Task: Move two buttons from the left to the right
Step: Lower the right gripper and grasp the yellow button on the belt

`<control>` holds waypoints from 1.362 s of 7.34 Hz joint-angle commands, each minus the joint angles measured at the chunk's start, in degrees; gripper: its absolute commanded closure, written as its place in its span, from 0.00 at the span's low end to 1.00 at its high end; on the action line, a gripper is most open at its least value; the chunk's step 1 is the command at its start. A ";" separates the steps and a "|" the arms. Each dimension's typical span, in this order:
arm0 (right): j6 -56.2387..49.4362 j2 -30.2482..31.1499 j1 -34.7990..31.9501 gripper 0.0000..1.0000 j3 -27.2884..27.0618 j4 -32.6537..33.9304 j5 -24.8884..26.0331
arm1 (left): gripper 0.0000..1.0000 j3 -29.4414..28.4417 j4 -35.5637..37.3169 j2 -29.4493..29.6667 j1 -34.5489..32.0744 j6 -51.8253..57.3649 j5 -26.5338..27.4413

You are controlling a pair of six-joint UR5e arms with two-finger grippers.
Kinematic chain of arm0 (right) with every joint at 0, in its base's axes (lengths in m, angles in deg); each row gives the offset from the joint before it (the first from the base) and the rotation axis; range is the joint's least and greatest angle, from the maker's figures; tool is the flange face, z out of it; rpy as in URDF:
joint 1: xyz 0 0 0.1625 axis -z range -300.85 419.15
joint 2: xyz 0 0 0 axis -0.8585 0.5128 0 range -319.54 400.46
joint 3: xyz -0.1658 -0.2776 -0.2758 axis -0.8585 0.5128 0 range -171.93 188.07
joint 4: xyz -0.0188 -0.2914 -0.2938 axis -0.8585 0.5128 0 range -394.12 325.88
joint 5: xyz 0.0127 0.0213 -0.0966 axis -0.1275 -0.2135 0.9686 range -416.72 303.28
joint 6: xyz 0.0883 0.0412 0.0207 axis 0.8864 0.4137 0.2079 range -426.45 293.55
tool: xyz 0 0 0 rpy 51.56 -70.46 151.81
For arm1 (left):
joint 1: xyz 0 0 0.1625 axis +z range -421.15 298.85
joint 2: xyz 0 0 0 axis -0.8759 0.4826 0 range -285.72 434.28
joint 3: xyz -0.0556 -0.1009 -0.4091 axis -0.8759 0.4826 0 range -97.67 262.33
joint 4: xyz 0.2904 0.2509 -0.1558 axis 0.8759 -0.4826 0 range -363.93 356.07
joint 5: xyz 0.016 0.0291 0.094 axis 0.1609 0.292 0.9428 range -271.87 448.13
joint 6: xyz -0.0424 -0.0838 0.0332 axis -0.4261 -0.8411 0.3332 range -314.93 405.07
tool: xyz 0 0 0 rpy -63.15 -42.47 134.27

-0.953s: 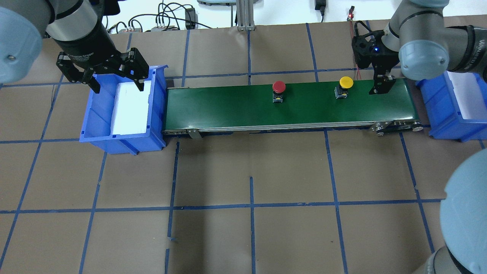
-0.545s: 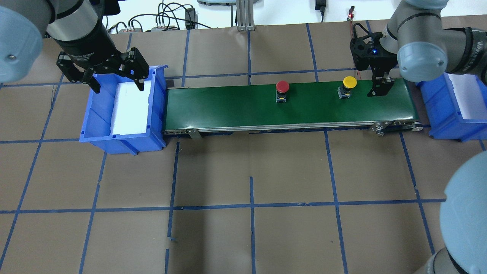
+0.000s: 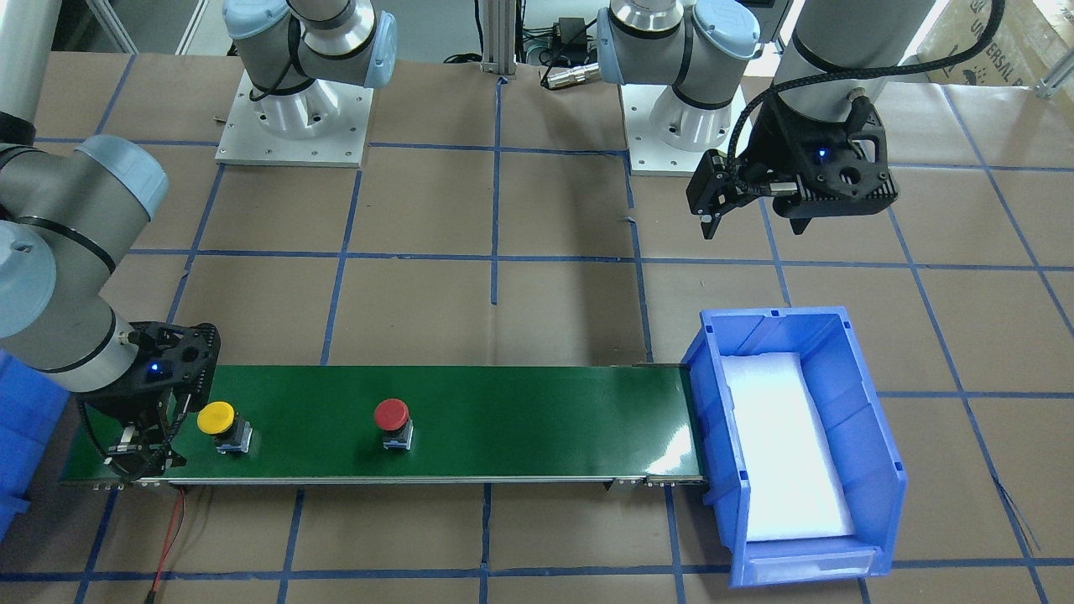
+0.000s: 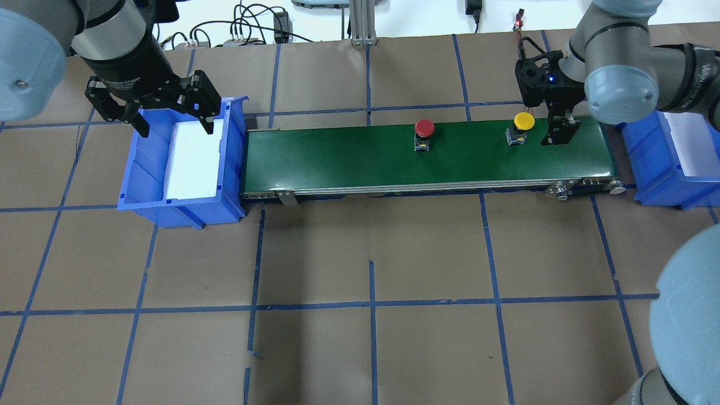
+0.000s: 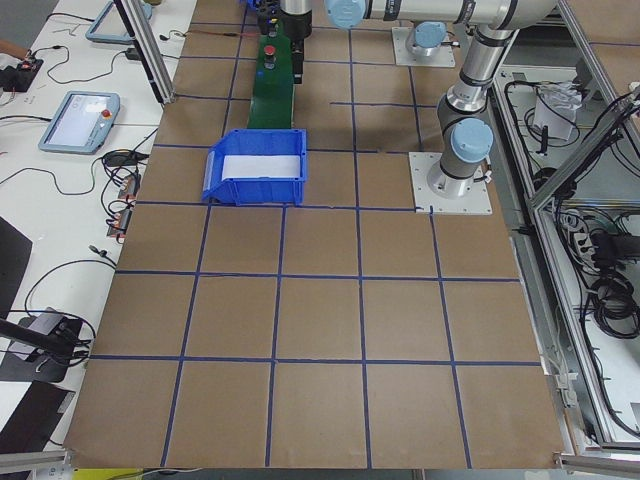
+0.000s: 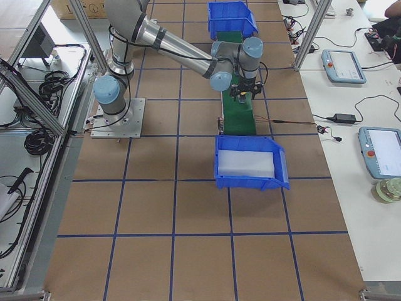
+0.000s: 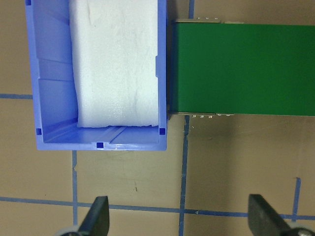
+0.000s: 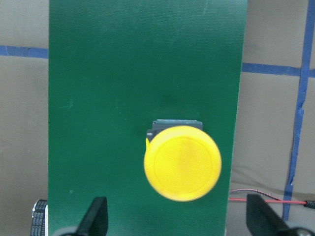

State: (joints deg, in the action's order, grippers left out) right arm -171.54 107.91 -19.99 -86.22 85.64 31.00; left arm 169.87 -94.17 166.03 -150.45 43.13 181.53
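The yellow button (image 4: pixel 523 121) stands upright on the green conveyor belt (image 4: pixel 337 157) near its right end. The red button (image 4: pixel 424 128) stands upright near the belt's middle. My right gripper (image 4: pixel 557 135) is open over the belt just right of the yellow button. In the right wrist view the yellow cap (image 8: pixel 182 162) lies just ahead of the open gripper (image 8: pixel 177 223), not between the fingers. My left gripper (image 4: pixel 174 129) is open and empty above the left blue bin (image 4: pixel 140 185). The front view shows both buttons, yellow (image 3: pixel 216 417) and red (image 3: pixel 392 413).
The left bin holds only white foam (image 7: pixel 118 64). A second blue bin (image 4: pixel 652 169) with white foam stands off the belt's right end. A red wire (image 8: pixel 266 196) runs beside the belt's far edge. Brown table with blue tape lines lies all around.
Both buttons have moved right along the belt. The right gripper has barely moved, and the yellow button is now close beside it. The left arm has barely moved.
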 commanded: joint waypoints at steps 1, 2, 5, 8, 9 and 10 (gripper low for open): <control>0.06 -0.22 -0.05 0.02 -0.29 0.03 -0.01 | 0.00 -0.09 0.07 0.18 0.00 -0.09 0.03; 0.06 -0.31 -0.05 0.02 -0.20 0.03 -0.01 | 0.00 -0.09 0.07 0.00 0.00 -0.09 0.03; -0.03 -0.49 -0.05 0.03 -0.29 0.03 -0.01 | 0.00 0.00 0.16 -0.26 0.00 -0.26 0.03; -0.38 -0.66 0.12 0.31 -0.37 0.03 0.17 | 0.00 0.00 0.16 -0.26 0.00 -0.26 0.03; -0.55 -0.66 0.12 0.61 -0.37 0.03 0.26 | 0.00 0.00 0.16 -0.09 0.00 -0.26 0.03; -0.64 -0.49 0.30 0.88 -0.37 0.03 0.87 | 0.00 0.09 0.07 -0.44 0.00 -0.26 0.03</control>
State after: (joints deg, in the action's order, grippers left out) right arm -172.03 107.30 -19.81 -86.59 85.67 31.37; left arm 169.89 -94.03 165.82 -150.44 42.87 181.55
